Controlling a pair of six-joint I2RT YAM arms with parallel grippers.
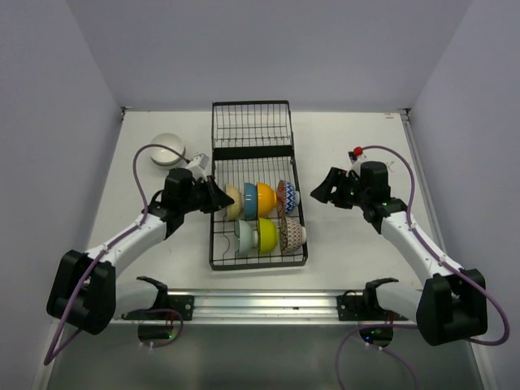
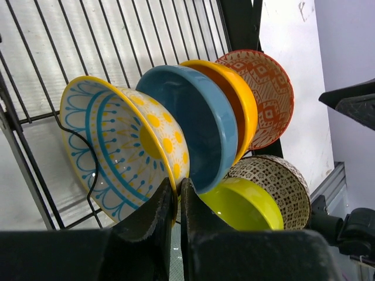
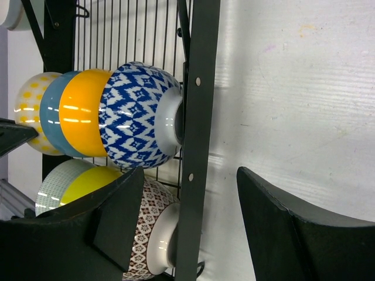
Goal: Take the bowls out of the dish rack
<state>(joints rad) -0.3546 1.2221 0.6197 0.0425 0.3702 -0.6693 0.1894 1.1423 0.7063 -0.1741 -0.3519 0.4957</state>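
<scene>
The black wire dish rack lies in the middle of the table. Its near section holds a cream bowl with yellow and blue marks, a blue bowl, an orange bowl, a blue zigzag bowl, a mint bowl, a yellow-green bowl and a brown patterned bowl. My left gripper is shut on the rim of the cream bowl, which stands in the rack. My right gripper is open and empty over the rack's right rail, beside the blue zigzag bowl and the brown bowl.
A white bowl sits upright on the table left of the rack, behind my left arm. The rack's far section holds nothing. Walls close in the table on the left, right and back. A metal rail runs along the near edge.
</scene>
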